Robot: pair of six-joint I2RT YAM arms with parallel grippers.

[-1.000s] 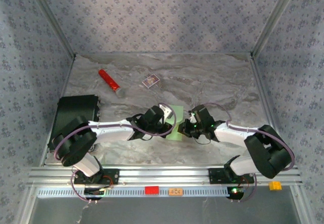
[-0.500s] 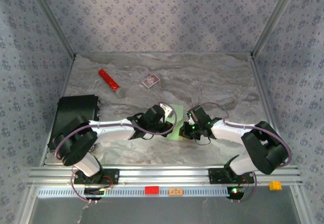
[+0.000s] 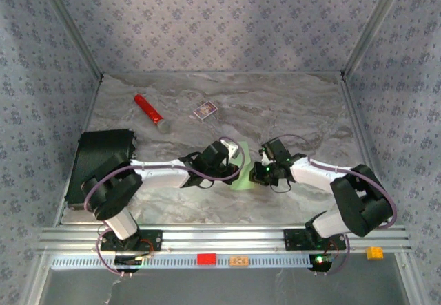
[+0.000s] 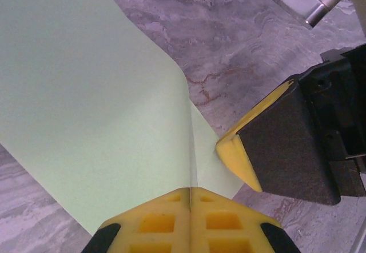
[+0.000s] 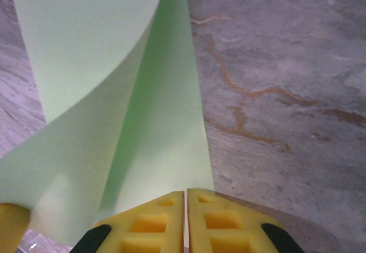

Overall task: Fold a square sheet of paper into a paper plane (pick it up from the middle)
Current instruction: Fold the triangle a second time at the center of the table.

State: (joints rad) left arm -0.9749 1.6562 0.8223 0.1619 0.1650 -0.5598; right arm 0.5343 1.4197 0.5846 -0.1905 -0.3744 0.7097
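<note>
The square sheet of paper, pale green and plain, lies at the middle of the table between my two arms, bent over in a loose curl. My left gripper is shut on it; in the left wrist view the sheet runs into the closed yellow pads at the gripper. My right gripper is slightly open at the opposite edge, and in the right wrist view the paper rolls up and away from that gripper. The two grippers are a few centimetres apart, and one of the right fingers touches the sheet's corner.
A red cylinder and a small purple-and-white card box lie at the back left of the marbled table. A black case stands at the left edge. Patterned walls close three sides, and a metal rail runs along the front.
My left arm has reached slightly to the right, carrying its side of the sheet over. The right gripper has turned a little at the paper's other edge.
</note>
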